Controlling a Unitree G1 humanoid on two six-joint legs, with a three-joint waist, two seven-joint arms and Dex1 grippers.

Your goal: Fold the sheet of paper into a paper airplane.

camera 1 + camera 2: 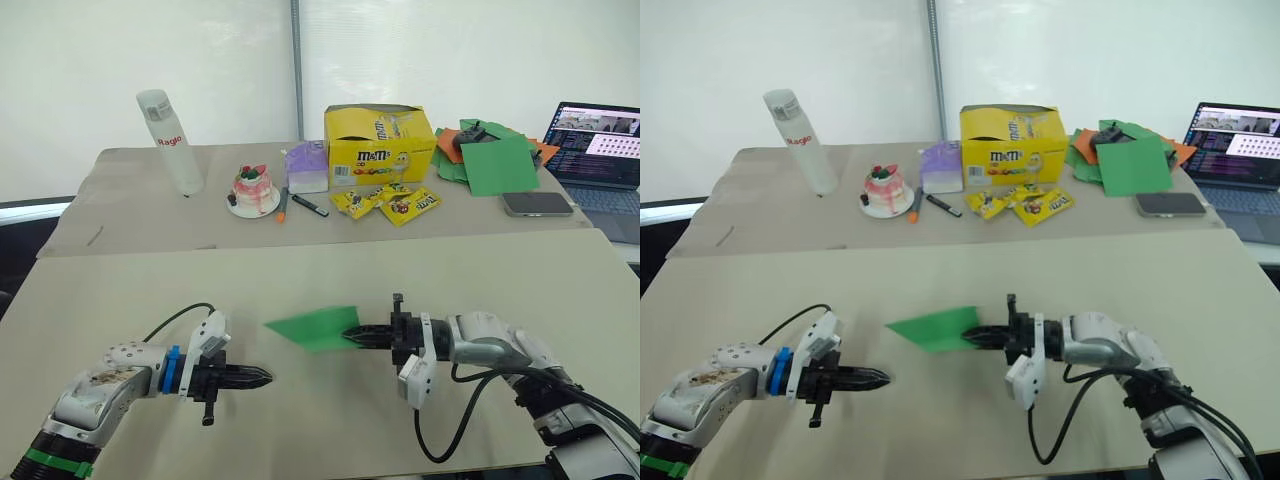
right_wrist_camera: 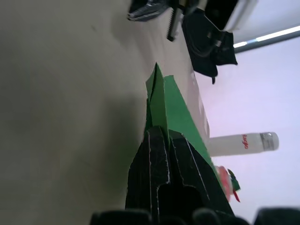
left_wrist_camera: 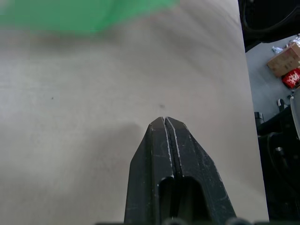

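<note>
We pinch the paper airplane (image 1: 318, 327) in our right gripper (image 1: 352, 337); our left gripper (image 1: 262, 377), just beside it, is closed empty.

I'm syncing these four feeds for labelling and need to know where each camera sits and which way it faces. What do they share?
Left eye view: head camera, looking forward and down over the table; both arms show, the right tool pinching the paper airplane.
Right eye view: the twin eye, same scene, with the closed left tool.
Left wrist view: looks along its closed fingers at bare table.
Right wrist view: looks along its fingers clamping the airplane.
Shared: the green paper.
</note>
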